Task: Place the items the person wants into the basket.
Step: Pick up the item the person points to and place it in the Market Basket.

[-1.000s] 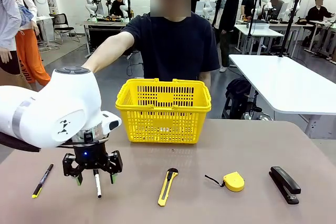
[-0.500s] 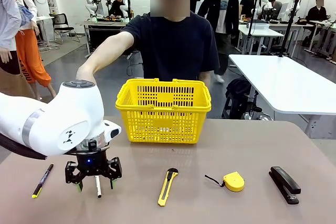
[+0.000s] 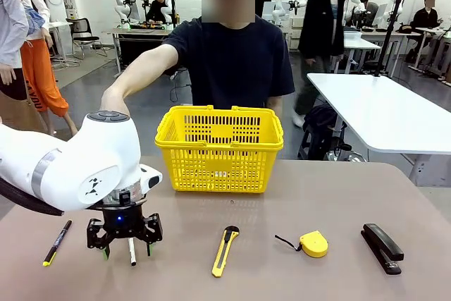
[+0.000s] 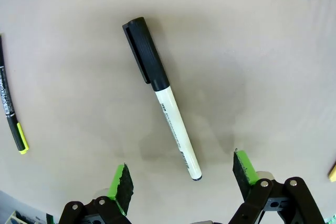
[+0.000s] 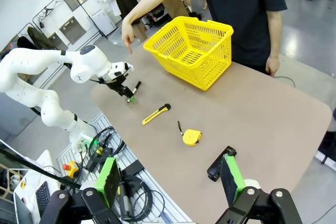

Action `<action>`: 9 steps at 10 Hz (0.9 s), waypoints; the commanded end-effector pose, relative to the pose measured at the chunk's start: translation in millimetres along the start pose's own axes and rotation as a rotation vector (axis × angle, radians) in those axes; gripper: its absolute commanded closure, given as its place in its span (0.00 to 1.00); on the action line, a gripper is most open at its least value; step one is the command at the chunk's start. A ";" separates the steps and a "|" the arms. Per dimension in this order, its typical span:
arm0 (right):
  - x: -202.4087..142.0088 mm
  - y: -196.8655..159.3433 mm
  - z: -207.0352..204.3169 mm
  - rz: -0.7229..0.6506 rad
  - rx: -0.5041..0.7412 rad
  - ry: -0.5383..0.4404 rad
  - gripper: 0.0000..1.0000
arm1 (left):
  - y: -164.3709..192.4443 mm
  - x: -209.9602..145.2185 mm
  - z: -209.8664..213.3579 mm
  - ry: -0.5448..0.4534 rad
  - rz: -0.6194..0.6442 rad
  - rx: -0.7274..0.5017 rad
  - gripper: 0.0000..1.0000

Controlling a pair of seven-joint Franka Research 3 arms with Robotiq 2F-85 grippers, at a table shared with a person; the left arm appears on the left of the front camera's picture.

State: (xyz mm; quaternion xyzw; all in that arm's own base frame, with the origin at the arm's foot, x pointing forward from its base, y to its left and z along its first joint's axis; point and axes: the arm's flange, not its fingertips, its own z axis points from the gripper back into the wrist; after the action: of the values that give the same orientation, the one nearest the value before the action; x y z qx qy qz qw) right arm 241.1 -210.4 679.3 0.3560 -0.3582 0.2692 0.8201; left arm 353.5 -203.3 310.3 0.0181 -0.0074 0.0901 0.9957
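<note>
The left gripper (image 3: pixel 125 244) hangs low at the front view's lower left, pointing straight down, the white arm bent over it. Its jaws stand partly open astride the slim white marker with black ends (image 4: pixel 163 98), touching nothing. The marker lies flat, cap toward the wrist view's upper left, with bare brown table (image 3: pixel 317 195) all round it. The right gripper (image 5: pixel 170 178) gapes empty. Beyond stands the yellow lattice plastic basket (image 3: pixel 218 167); the person's hand (image 3: pixel 113 98) reaches out at upper left.
</note>
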 end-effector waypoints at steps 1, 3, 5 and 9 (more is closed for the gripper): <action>2.7 0.3 2.1 0.019 0.015 -0.011 0.00 | 22.3 -33.1 -17.3 -0.061 0.022 0.012 0.55; 2.7 0.3 2.1 0.019 0.015 -0.011 0.00 | 21.8 -32.8 -19.3 -0.049 0.024 0.018 1.00; 2.7 0.3 2.1 0.019 0.015 -0.011 0.00 | 21.6 -32.7 -20.6 -0.041 0.019 0.019 1.00; 2.7 0.3 2.1 0.019 0.015 -0.011 0.00 | 21.9 -32.4 -20.0 -0.036 0.020 0.017 1.00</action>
State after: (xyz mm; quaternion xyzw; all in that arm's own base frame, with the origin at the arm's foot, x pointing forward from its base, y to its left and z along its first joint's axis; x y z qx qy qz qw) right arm 241.1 -210.5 679.3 0.3559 -0.3582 0.2695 0.8200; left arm 354.5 -205.5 309.3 0.0203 -0.0086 0.0838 0.9962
